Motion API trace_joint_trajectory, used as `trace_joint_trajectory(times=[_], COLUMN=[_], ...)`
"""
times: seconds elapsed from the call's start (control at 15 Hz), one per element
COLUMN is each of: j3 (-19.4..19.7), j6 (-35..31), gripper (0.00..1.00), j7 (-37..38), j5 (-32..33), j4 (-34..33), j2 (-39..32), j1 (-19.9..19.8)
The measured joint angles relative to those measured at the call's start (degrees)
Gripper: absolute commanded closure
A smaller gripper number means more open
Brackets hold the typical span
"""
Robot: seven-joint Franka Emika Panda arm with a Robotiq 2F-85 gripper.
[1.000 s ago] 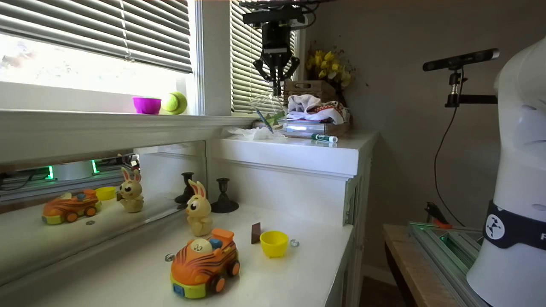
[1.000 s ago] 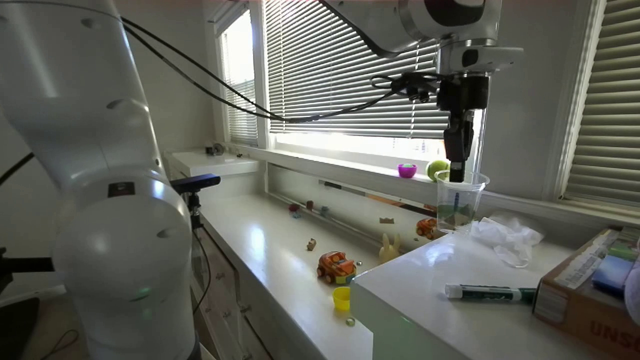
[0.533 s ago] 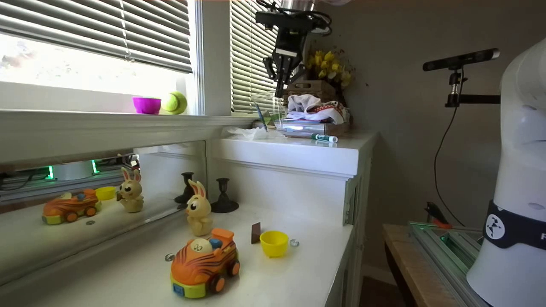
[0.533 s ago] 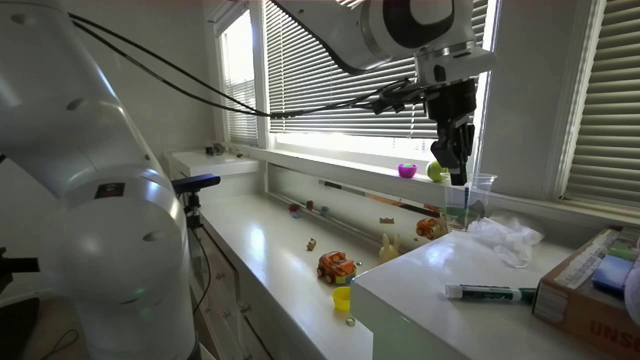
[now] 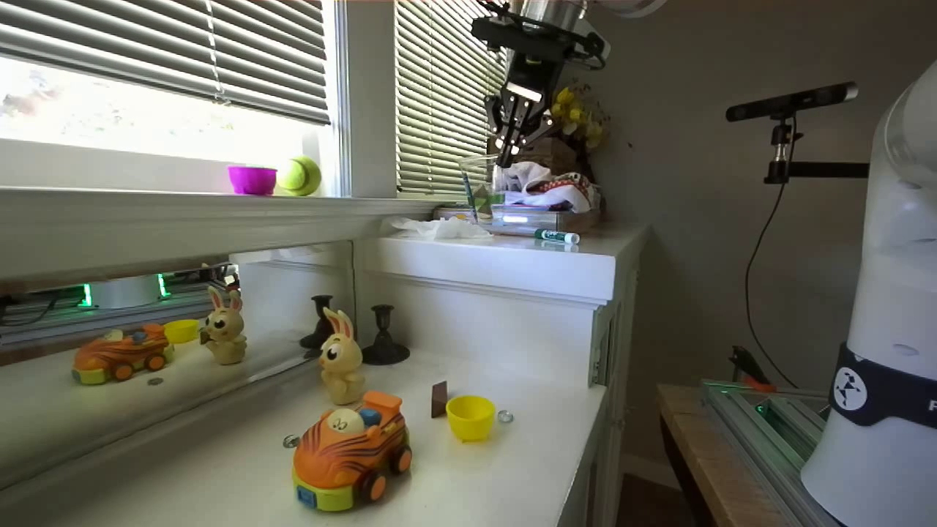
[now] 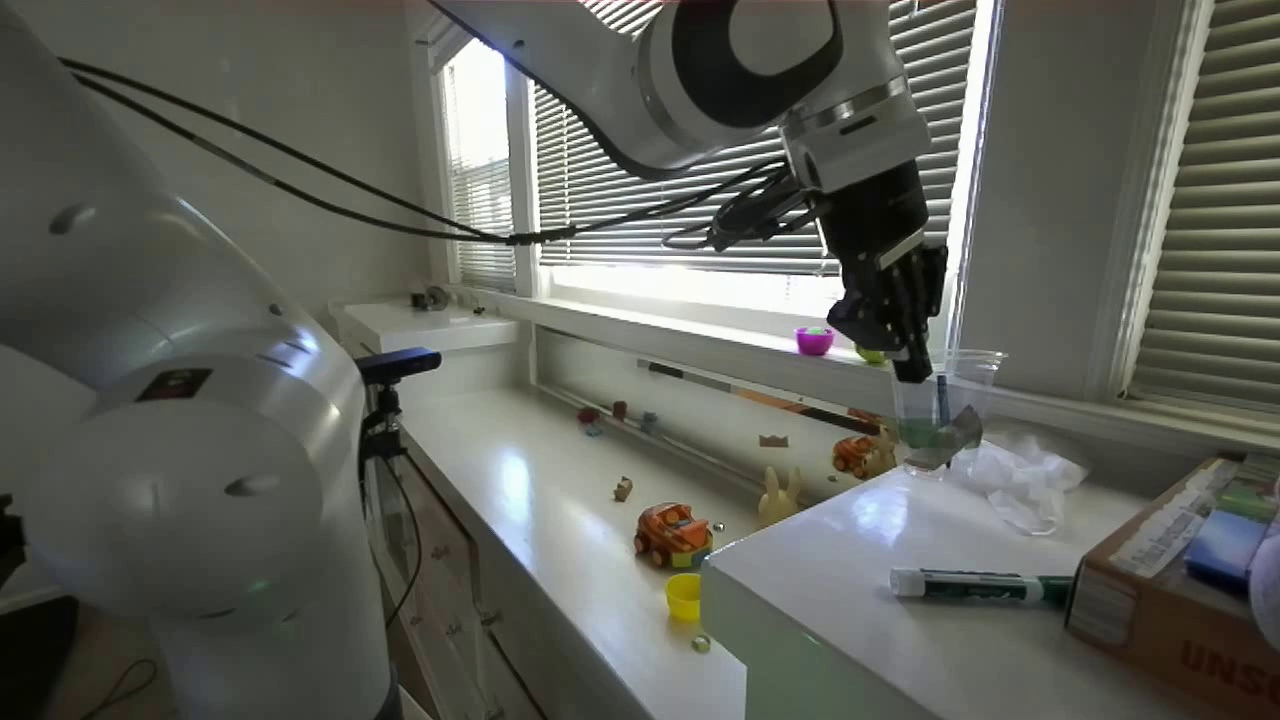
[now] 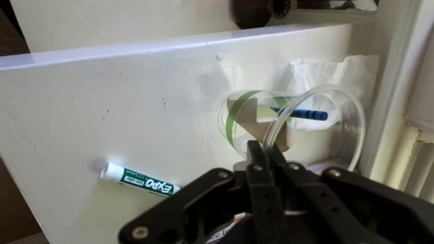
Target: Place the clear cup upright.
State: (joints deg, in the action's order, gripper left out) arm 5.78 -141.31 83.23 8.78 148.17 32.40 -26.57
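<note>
In an exterior view, a purple bowl (image 5: 252, 181) is sitting on the windowsill (image 5: 168, 201) at the upper left, a tennis ball (image 5: 301, 177) resting just beside it. Left of centre, a toy rabbit (image 5: 341, 364) is standing behind a toy car (image 5: 350, 455) on the lower worktop (image 5: 219, 476). At the upper centre, crumpled paper (image 5: 439, 229) is lying on the upper worktop (image 5: 490, 267); well below it, a yellow bowl (image 5: 471, 419) is sitting. Above and right of the paper, the clear cup (image 5: 484, 186) is facing mouth up, close to upright, a blue crayon (image 5: 468, 194) leaning inside; I cannot tell whether its base is touching the upper worktop. Right of centre in the wrist view, the end effector (image 7: 264, 148) is pinching the cup's rim between its clenched fingers. Further right, in an exterior view, a green-and-white marker (image 5: 556, 236) is lying on the upper worktop, and a camera (image 5: 790, 103) is perching at the upper right.
</note>
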Motion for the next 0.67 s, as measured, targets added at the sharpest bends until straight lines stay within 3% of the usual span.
trace_joint_trajectory(times=[0.67], j3=[-0.61], j6=[-3.10], gripper=[0.98], j7=[2.17], j5=[-1.03], j4=[8.33], j2=[6.73], j1=[-2.68])
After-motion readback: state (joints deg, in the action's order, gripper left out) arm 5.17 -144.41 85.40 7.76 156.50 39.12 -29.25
